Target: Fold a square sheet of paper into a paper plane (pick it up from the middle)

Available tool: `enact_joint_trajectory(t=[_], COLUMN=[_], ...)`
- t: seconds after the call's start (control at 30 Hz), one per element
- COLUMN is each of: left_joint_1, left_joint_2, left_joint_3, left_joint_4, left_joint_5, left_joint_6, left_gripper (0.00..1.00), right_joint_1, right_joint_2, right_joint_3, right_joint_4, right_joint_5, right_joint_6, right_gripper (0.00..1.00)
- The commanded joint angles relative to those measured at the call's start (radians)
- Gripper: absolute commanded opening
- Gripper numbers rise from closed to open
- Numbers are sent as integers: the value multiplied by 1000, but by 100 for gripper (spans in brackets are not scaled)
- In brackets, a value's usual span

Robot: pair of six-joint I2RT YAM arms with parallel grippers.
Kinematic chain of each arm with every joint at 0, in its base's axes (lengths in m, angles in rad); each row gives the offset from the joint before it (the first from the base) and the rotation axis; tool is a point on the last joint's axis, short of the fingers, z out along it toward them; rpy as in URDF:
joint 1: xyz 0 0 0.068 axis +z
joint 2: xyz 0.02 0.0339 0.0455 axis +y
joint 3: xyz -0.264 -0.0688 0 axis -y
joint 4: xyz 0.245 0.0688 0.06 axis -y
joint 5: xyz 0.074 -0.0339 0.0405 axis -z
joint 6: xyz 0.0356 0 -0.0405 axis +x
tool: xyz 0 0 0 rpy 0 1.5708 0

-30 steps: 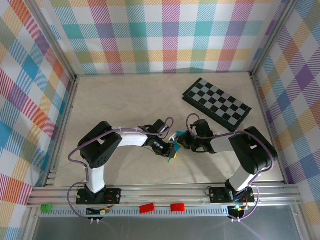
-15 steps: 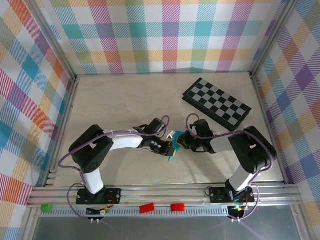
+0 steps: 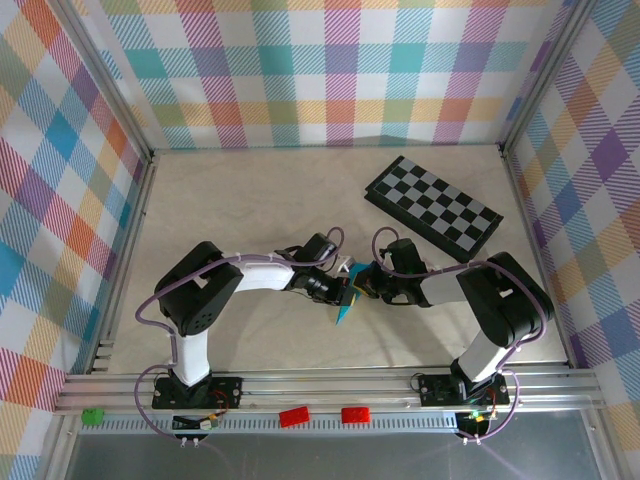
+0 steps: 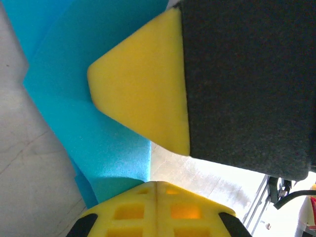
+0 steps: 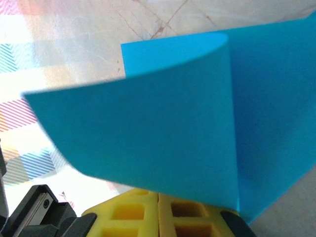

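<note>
Over the bench (image 3: 250, 200) middle, the left gripper (image 3: 349, 292) has edged toward the right gripper (image 3: 364, 284) — right jaws clamped on the paper (image 3: 343, 313), left jaws shut empty and pressing on it — likely tightening a fold, plane unfinished.

- Checkered board (image 3: 432, 205) sits far right, blocking that corner.
- Left arm (image 3: 255, 275) and right arm (image 3: 450, 288) meet mid-table, cyan paper (image 3: 343, 313) between them, barring the near centre.
- Table (image 3: 240, 200) open far left.

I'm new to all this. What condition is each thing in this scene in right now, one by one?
square sheet of paper: bent over on itself, not yet a plane, pinched by the right end effector, pressed by the left.
left end effector: shut empty, pressing on the square sheet of paper.
right end effector: shut on the square sheet of paper.
checkered board: lying flat on the table, touched by nothing.
</note>
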Motion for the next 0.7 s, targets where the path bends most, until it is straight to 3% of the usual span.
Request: enact_joint_trajectory(t=[0.0, 0.37, 0.67], left_joint_1=[8, 11, 34], left_joint_2=[2, -15, -78], left_joint_3=[9, -80, 15], left_joint_4=[-31, -36, -40], left_joint_5=[-35, -5, -1], left_joint_6=[0, -13, -29], left_gripper=[0, 0, 0], right_joint_1=[-5, -5, -5], right_joint_2=[49, 48, 39], right_joint_3=[-45, -40, -40], right_joint_4=[-157, -164, -166], right_joint_5=[76, 74, 75], right_joint_6=[-13, -18, -17], right_gripper=[7, 7, 7])
